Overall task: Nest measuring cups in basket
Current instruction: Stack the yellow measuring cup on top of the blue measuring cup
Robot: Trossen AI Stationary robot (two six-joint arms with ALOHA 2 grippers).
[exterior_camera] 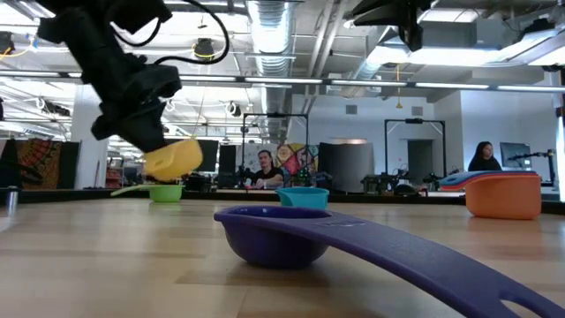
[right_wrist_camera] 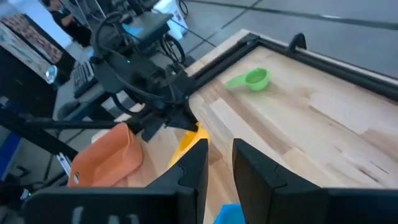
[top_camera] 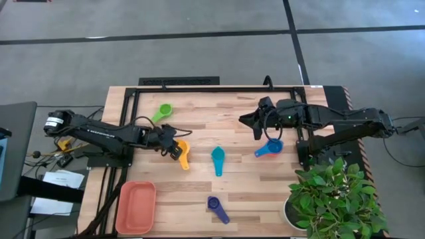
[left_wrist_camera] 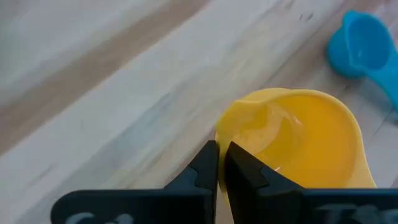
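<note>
My left gripper (top_camera: 174, 147) is shut on the yellow-orange measuring cup (top_camera: 182, 157) at the table's left middle, above the wood (exterior_camera: 173, 160). The green cup (top_camera: 162, 111) lies farther back. The teal cup (top_camera: 218, 159) lies at the centre and the dark purple cup (top_camera: 216, 209) near the front edge. The blue cup (top_camera: 269, 149) sits in a coral cup (exterior_camera: 503, 196) right of centre. My right gripper (top_camera: 255, 123) hangs open above and behind that pair, with nothing between its fingers (right_wrist_camera: 219, 165). The salmon basket (top_camera: 136, 207) stands at the front left corner. My left gripper pinches the rim of the yellow-orange cup's bowl (left_wrist_camera: 219, 138), one finger inside the bowl and one outside. The fingers slant down from the table's left. The cup is lifted clear of the table and tilted, its handle (top_camera: 184, 164) toward the near edge.
A potted plant (top_camera: 332, 196) stands at the front right corner. A black frame (top_camera: 199, 88) runs along the table's far edge. Bare wood lies between the yellow-orange cup and the basket. People sit in the room beyond the table (exterior_camera: 263, 170).
</note>
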